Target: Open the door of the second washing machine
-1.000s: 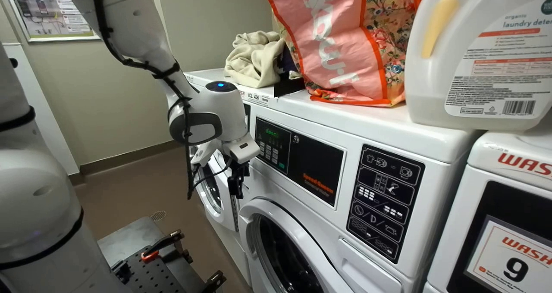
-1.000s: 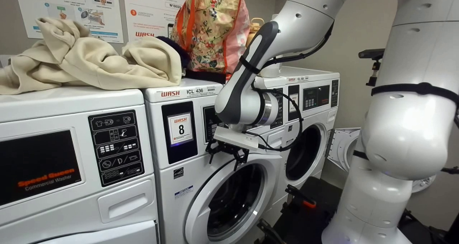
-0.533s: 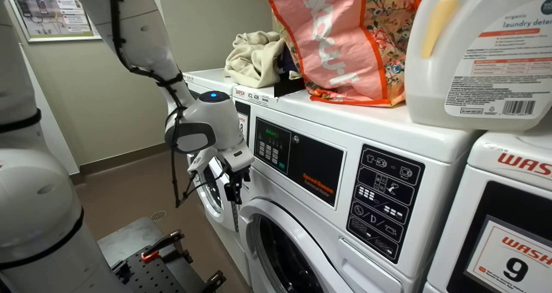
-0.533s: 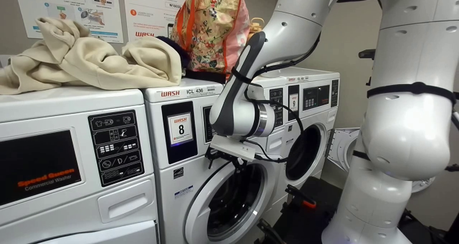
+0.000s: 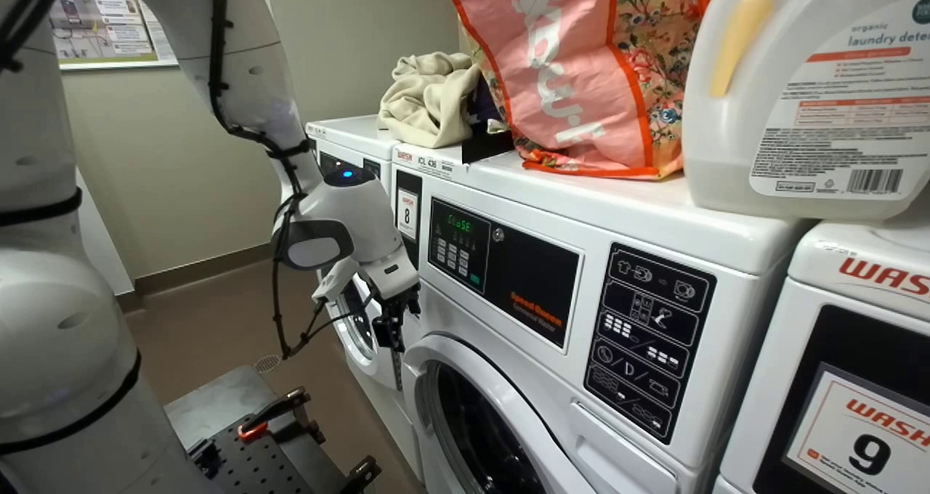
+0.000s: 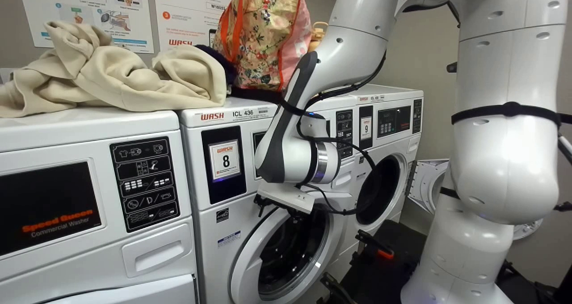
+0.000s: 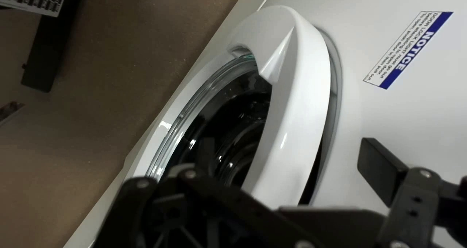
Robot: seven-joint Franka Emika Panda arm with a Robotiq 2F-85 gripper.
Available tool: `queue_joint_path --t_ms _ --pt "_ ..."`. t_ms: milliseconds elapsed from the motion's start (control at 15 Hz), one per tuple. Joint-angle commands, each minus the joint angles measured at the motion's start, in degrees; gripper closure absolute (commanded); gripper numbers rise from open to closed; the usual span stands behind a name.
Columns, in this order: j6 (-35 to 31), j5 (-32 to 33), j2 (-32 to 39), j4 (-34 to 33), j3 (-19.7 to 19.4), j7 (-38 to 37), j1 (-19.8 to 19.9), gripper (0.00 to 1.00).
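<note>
Door (image 7: 301,113) of the washer (image 5: 538,269) lies just ahead of the jaws, its white rim (image 7: 292,149) crossing between the fingertips (image 7: 380,170) in the wrist view. Looks unopened; slightly ajar can't be ruled out. Best: bring the gripper (image 7: 293,157) down square astride the rim, don't press the glass (image 7: 222,122), pinch, push in, then pull out, as the notice (image 7: 408,50) beside the jaws says. Jaws spread wide, nothing held; can't tell if they touch door or washer.
</note>
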State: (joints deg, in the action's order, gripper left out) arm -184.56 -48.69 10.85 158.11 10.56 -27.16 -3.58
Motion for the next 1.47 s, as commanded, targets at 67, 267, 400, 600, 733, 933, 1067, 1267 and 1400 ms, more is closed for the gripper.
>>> queue_joint_path --t_ms 67,267,400,600,733,933,1067,1267,1400 --pt "-4.3 -0.7 4.6 -2.2 4.0 0.7 4.3 0.00" --pt "-6.6 0.7 7.9 -3.5 5.5 0.5 7.4 0.00" --pt "-7.7 2.0 10.2 -4.4 5.9 0.6 9.5 0.00" --pt "-8.7 4.3 13.3 -5.2 6.6 0.7 12.4 0.00" --pt "-9.5 5.9 14.2 -5.4 7.4 0.6 13.9 0.00" --pt "-10.1 7.6 14.8 -5.2 8.9 0.2 16.0 0.00" --pt "-10.2 7.8 14.6 -4.6 9.4 0.0 16.7 0.00" --pt "-9.1 7.1 13.8 -3.3 8.9 -0.1 16.2 0.00" --pt "-8.1 6.7 13.3 -2.7 8.6 -0.3 15.9 0.00"
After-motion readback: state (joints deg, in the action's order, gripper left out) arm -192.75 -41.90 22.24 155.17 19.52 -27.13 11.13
